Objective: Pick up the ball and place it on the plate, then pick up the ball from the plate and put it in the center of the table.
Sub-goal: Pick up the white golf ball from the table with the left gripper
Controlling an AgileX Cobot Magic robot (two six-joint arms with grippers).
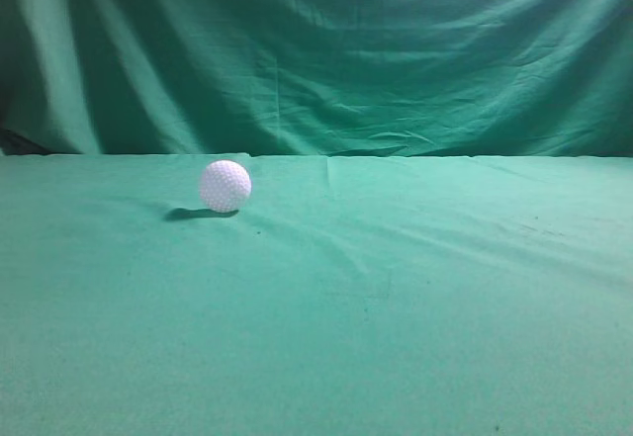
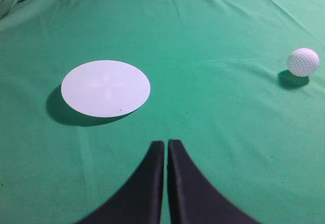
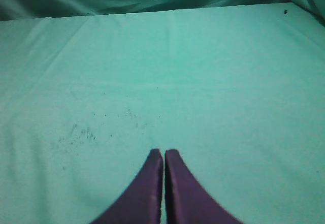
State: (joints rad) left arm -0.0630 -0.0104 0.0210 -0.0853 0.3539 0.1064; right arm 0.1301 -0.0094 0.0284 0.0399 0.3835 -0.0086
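The white dimpled ball (image 1: 226, 185) rests on the green cloth table (image 1: 396, 298), left of the middle in the exterior view. In the left wrist view the ball (image 2: 303, 62) lies far right, well apart from the white round plate (image 2: 105, 88) at the left. My left gripper (image 2: 166, 144) is shut and empty, held above the cloth nearer than the plate and the ball. My right gripper (image 3: 163, 153) is shut and empty over bare cloth; neither the ball nor the plate shows in its view. Neither gripper nor the plate shows in the exterior view.
A draped green backdrop curtain (image 1: 326, 50) hangs behind the table's far edge. Small dark specks (image 3: 81, 132) mark the cloth in the right wrist view.
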